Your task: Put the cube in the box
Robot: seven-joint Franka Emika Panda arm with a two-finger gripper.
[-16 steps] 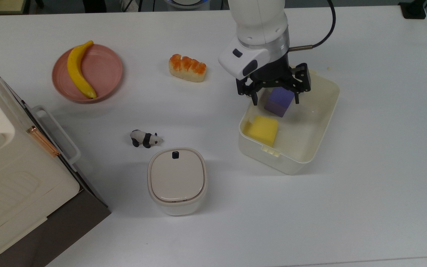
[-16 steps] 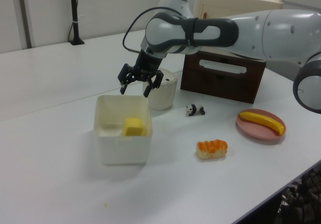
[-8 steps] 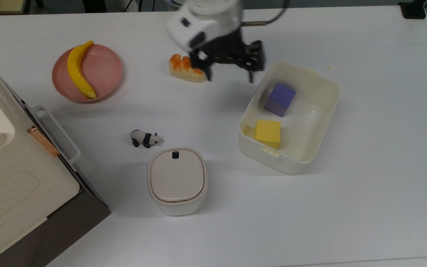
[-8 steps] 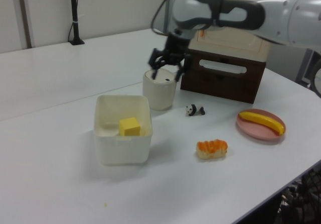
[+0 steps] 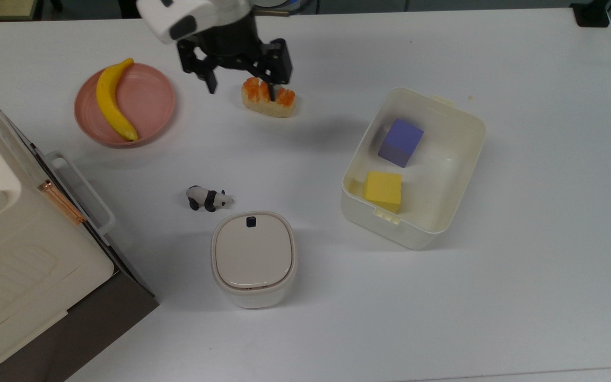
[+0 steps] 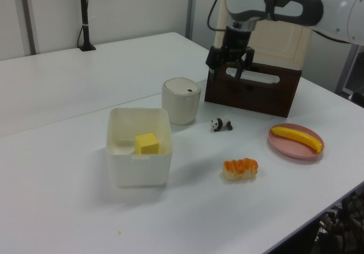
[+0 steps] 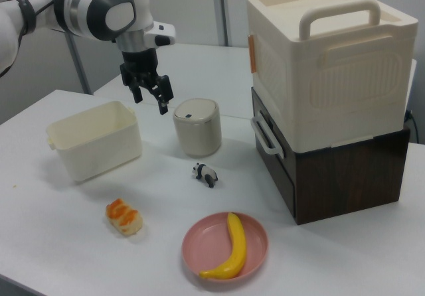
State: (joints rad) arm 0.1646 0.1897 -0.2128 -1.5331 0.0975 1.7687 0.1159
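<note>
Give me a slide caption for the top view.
Yellow cube and purple cube sit in the box; open gripper hovers above the bread.

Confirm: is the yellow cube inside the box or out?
Inside. The yellow cube rests on the box floor beside the purple cube.

- Setting: a robotics lab or test room.
- Evidence: a large white table (image 5: 496, 297) carries toy-like test items, not working goods. Below the gripper (image 5: 239, 84) in the top view lie a fake bread (image 5: 268, 97) and a banana (image 5: 113, 101) on a pink plate (image 5: 149, 106).
- Evidence: a panda figure (image 5: 208, 198) and a lidded bin (image 5: 253, 258) stand nearer the camera than the gripper.
- Evidence: bare pale wall panels (image 6: 131, 6) and a black stand (image 6: 85, 15) sit behind the table in the left view.
</note>
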